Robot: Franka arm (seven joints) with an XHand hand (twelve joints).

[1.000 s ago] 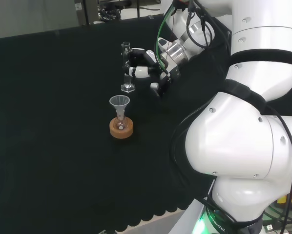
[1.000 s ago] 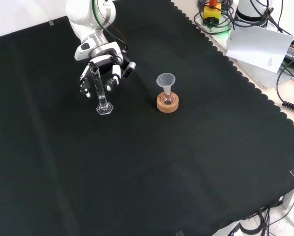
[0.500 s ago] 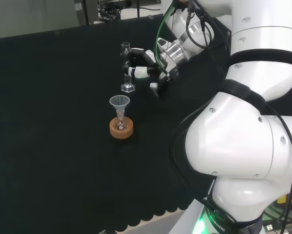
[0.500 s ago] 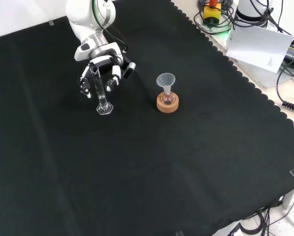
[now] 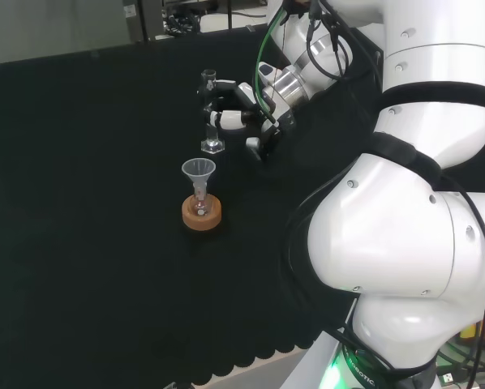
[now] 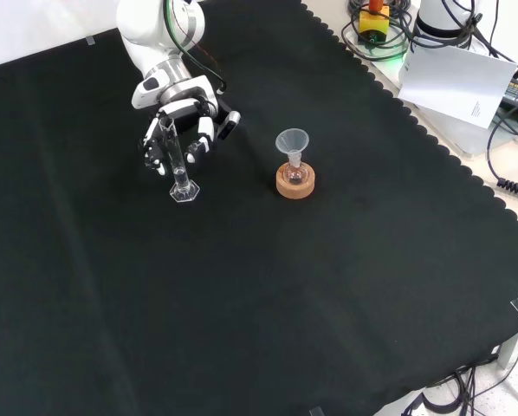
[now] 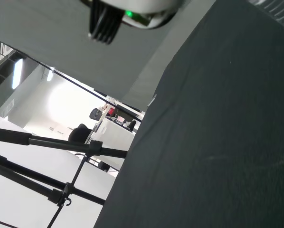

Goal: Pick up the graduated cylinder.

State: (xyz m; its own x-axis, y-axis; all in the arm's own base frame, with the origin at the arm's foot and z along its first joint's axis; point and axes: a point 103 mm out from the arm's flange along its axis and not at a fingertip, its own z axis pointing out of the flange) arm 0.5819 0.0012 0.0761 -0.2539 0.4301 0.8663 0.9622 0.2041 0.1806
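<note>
- The graduated cylinder (image 6: 178, 160) stands upright on the black cloth (image 6: 328, 286), on its small clear foot, in the far left part of the front view. In the head view it is the thin glass tube (image 5: 211, 113) just left of the arm's links.
- The hand (image 6: 183, 121) is at the upper half of the tube, with its fingers (image 6: 203, 139) half curled on both sides of it. I cannot tell whether they already touch the glass, and the foot looks to rest on the cloth.
- To do this step well, I think the fingers and thumb should close evenly from both sides, so the tall narrow tube is not pushed over.
- The lift should then go straight up, with the tube kept vertical.
- The funnel (image 6: 292, 143), which sits in a small flask on a cork ring (image 6: 295, 184), is well apart to the right in the front view, so it should not be in the way.
</note>
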